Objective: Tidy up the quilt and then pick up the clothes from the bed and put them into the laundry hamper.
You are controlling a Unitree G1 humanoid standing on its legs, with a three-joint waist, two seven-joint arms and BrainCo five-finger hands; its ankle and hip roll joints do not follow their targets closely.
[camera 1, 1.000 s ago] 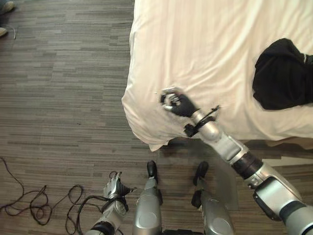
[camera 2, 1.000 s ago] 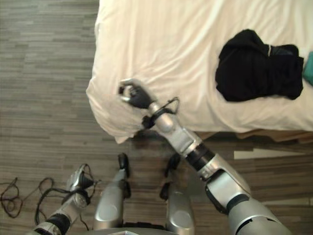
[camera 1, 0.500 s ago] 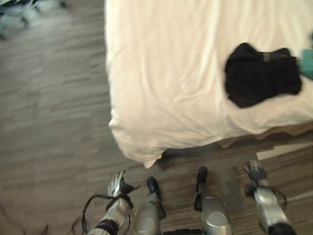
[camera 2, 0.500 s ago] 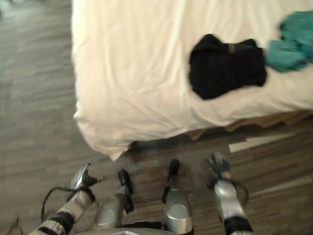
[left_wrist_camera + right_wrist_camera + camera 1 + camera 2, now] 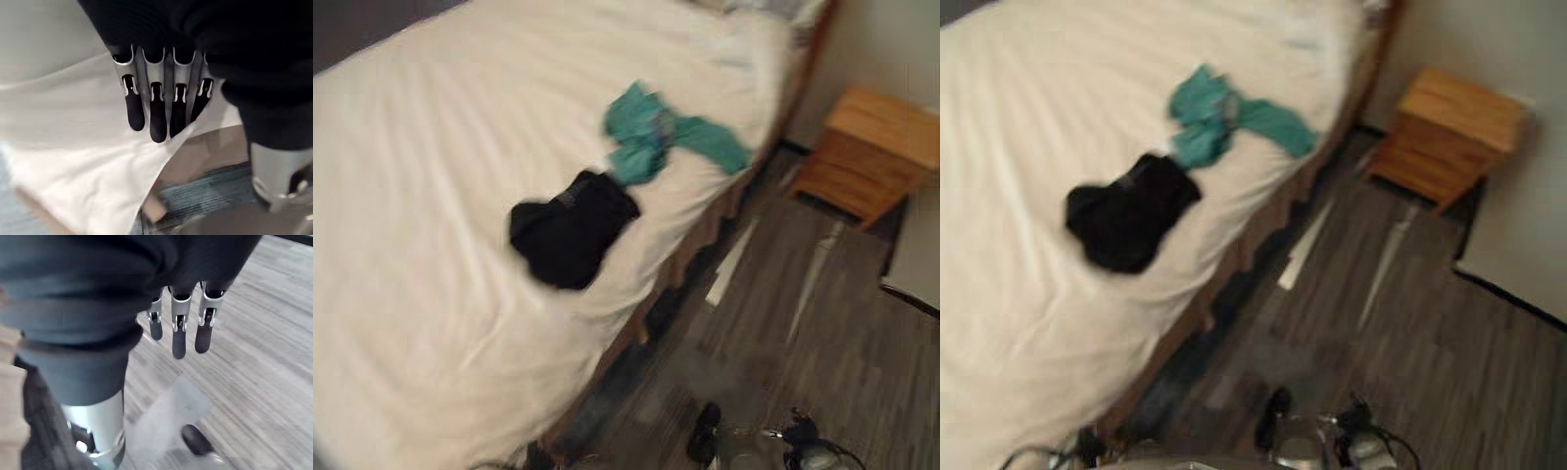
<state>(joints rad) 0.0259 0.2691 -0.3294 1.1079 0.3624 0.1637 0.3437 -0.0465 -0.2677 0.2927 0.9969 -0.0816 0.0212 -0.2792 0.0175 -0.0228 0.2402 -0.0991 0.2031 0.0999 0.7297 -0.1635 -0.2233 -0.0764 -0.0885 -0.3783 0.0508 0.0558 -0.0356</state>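
The white quilt (image 5: 421, 186) lies spread over the bed with soft creases. A black garment (image 5: 570, 230) sits crumpled on it near the bed's side edge. A teal garment (image 5: 658, 137) lies just beyond, touching the black one. My left hand (image 5: 156, 105) hangs with straight fingers over the quilt's hanging edge (image 5: 88, 161), holding nothing. My right hand (image 5: 178, 328) also has straight, empty fingers, and it hangs over the wood floor (image 5: 254, 382) beside the bed.
A wooden nightstand (image 5: 871, 147) stands past the bed's far corner, against the wall (image 5: 1528, 196). Open wood floor (image 5: 803, 323) runs along the bed's side between me and the nightstand. The bed's brown cloth skirt shows under the quilt's edge.
My right hand let go of the quilt's corner and dropped to my side. The camera has since swung right, bringing the teal garment and the nightstand into view.
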